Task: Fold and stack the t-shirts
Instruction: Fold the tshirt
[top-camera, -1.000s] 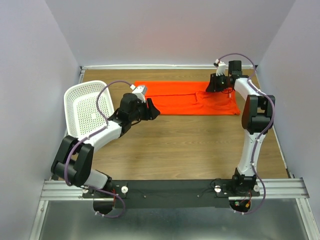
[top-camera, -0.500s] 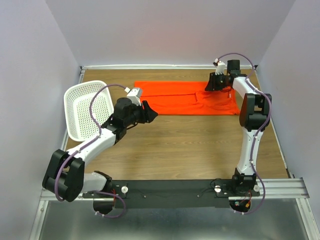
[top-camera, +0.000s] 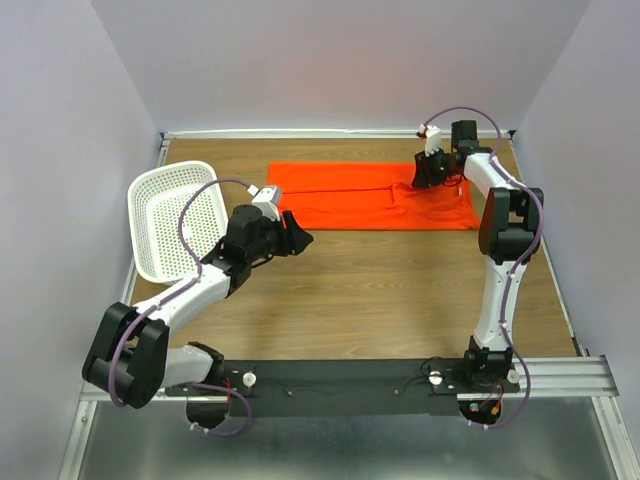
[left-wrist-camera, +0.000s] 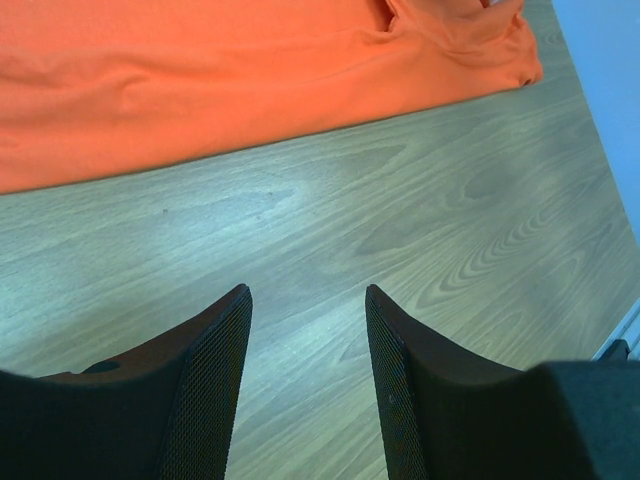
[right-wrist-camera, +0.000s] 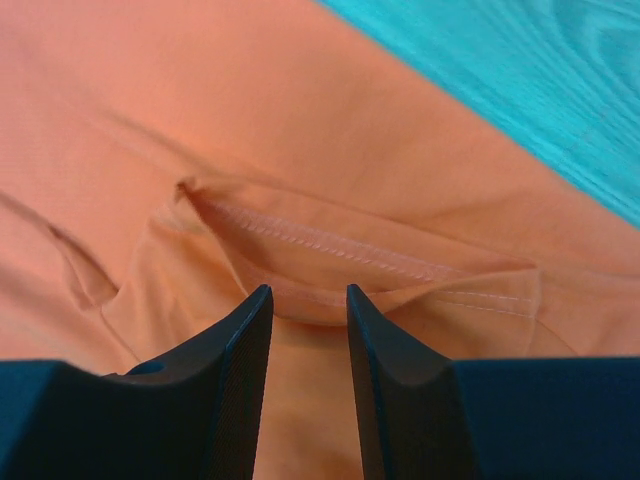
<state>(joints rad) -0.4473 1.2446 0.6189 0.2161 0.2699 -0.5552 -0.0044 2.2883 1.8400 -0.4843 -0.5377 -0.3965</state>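
A white perforated plastic basket (top-camera: 175, 220) stood flat at the left edge of a wood-grain table (top-camera: 380, 290), its open side facing up. Plain pale walls (top-camera: 340, 60) closed in the table on its left, far and right sides. A ribbed metal rail (top-camera: 570, 375) ran along the near edge, with a grey metal surface (top-camera: 350, 450) below it.

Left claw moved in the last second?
Yes. The left claw has backed toward the near edge, off the t-shirt hem, onto open table.
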